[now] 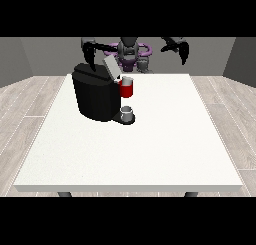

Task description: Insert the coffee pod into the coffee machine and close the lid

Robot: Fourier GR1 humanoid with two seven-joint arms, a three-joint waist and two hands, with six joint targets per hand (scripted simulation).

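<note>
A black coffee machine (95,95) stands on the white table (150,144), left of centre and towards the far side. Its grey lid (111,67) is tilted up and open. A red part with a grey top (127,87) sits at the machine's front, and I cannot tell whether that is the pod. A grey cup (127,112) rests on the machine's base below it. The hand at the view's left (90,53) hangs above the machine's back, apart from the lid. The hand at the view's right (181,49) is raised far off, holding nothing, fingers hanging down.
The robot's torso (129,53) stands behind the table's far edge. Wooden floor surrounds the table. The table stretches bare to the right of the machine and towards the camera.
</note>
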